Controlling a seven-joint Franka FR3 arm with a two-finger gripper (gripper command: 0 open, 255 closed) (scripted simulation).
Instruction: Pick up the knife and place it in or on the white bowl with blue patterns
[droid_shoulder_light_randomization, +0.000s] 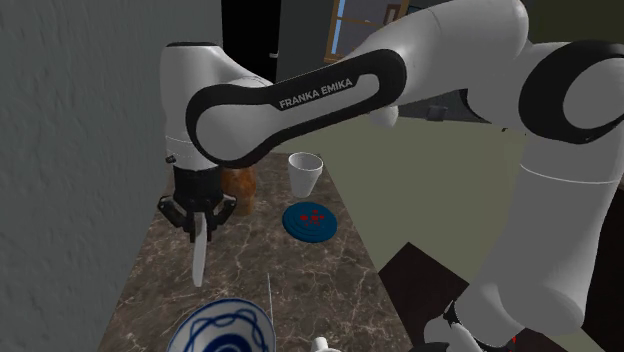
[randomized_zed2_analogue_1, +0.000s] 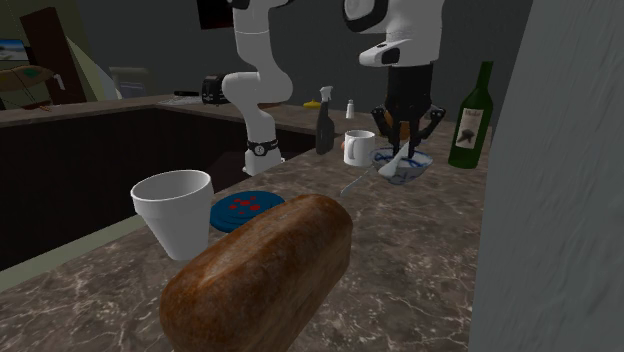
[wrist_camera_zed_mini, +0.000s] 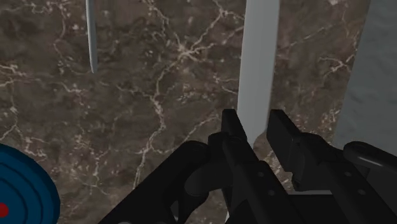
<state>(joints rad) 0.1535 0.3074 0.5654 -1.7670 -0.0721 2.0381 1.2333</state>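
While the arm is bending over the marble counter, we are seeing its gripper pinching the knife by one end, so that the pale flat piece is hanging at a slant, clear of the stone. In the wrist view we are watching the two black fingers pressing on it from both sides, with veined counter lying beneath. The knife's lower tip is hovering just beside the bowl, white with blue swirls, on the side toward the loaf, and we are making out no contact between them. In the second exterior view the knife is overlapping the bowl's near rim, and we cannot tell from there whether it is hanging over the bowl or in front of it. A thin grey utensil is lying flat on the counter between bowl and blue plate, which is carrying red dots, and a white cup is standing just behind that plate. A mug, a green bottle and a dark spray bottle are standing near the bowl.
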